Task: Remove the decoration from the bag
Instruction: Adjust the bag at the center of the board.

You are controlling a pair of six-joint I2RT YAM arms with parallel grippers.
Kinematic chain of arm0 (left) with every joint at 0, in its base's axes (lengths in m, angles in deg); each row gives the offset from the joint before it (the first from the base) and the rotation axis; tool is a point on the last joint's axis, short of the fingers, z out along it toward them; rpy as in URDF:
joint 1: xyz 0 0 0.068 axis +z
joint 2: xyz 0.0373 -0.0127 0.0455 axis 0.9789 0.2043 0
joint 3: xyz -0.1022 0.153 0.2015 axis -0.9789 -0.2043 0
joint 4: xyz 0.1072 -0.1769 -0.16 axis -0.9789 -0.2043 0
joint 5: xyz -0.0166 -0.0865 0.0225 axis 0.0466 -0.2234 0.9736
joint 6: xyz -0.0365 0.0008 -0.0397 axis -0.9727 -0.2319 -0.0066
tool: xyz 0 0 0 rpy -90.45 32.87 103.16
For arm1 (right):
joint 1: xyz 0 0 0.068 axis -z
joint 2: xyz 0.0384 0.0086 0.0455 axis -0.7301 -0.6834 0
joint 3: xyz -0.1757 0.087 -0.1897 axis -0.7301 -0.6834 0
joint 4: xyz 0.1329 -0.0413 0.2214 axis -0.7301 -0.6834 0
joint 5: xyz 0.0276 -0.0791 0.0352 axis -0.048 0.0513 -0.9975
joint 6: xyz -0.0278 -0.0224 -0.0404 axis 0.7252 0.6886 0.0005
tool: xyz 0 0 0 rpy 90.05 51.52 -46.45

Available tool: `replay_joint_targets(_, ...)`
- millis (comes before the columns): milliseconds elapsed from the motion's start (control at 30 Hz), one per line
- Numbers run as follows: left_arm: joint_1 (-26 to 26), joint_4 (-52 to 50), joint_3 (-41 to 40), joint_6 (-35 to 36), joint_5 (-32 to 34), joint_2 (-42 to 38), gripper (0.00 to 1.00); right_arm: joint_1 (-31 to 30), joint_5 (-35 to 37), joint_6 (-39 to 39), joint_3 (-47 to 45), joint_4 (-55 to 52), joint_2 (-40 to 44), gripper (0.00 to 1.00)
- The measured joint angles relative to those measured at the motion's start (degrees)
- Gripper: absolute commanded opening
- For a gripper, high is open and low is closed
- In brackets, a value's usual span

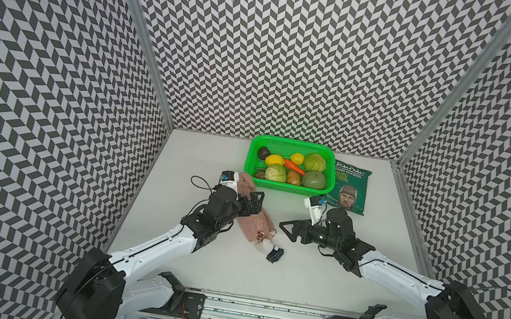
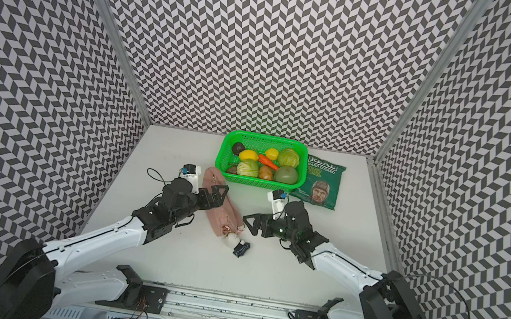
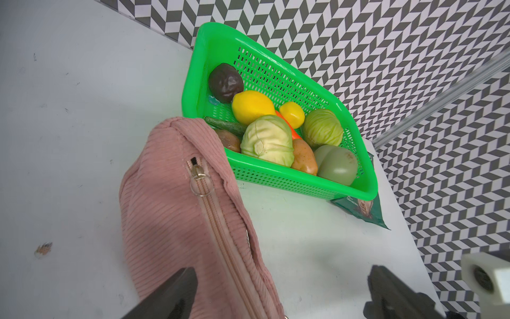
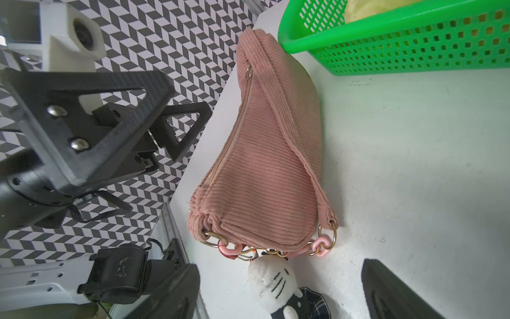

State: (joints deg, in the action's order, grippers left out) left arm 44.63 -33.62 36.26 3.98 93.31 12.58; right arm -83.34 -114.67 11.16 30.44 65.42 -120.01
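Observation:
The bag (image 1: 259, 228) (image 2: 225, 215) is a pink corduroy pouch lying lengthwise on the white table, zip (image 3: 212, 218) up. At its near end the decoration (image 1: 270, 248) (image 2: 235, 242), a white plush cat in a navy outfit, hangs from gold rings by a clasp (image 4: 246, 256). My left gripper (image 1: 252, 203) (image 3: 281, 292) hovers open over the bag's middle, one finger above the fabric. My right gripper (image 1: 287, 231) (image 4: 278, 290) stands open just right of the bag's near end; in its wrist view the decoration (image 4: 269, 277) lies between its fingers, untouched.
A green basket (image 1: 295, 143) (image 2: 268, 137) of toy vegetables stands behind the bag, almost touching its far end. A dark green crisp packet (image 1: 350, 189) (image 2: 320, 184) lies to the basket's right. Patterned walls close in three sides.

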Motion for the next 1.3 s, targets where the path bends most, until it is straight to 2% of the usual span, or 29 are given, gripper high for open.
replay_joint_targets(233,-0.2,1.5,-11.4,-4.2,-5.4,-8.8,1.0,-3.0,0.5,-0.1,-0.2,2.0,-3.0,0.94)
replay_joint_targets(500,-2.5,9.7,-18.1,-8.9,-7.0,-9.7,1.0,-4.8,1.1,0.4,-0.2,3.1,-9.7,0.93)
replay_joint_targets(767,-5.5,19.0,-18.2,-11.1,-5.7,-4.0,1.0,-4.9,2.4,1.4,5.4,4.3,-18.2,0.92)
replay_joint_targets(933,-5.7,20.9,-16.8,-11.1,-4.2,0.0,1.0,-4.4,4.0,2.3,11.2,4.3,-22.2,0.92)
replay_joint_targets(1133,-5.7,18.3,-11.4,-8.8,-2.4,0.0,1.0,-1.7,4.6,2.9,12.9,4.5,-22.3,0.92)
replay_joint_targets(1300,-5.7,13.5,-8.0,-6.4,-2.1,-3.2,1.0,-0.2,4.8,3.1,8.7,4.2,-18.1,0.92)
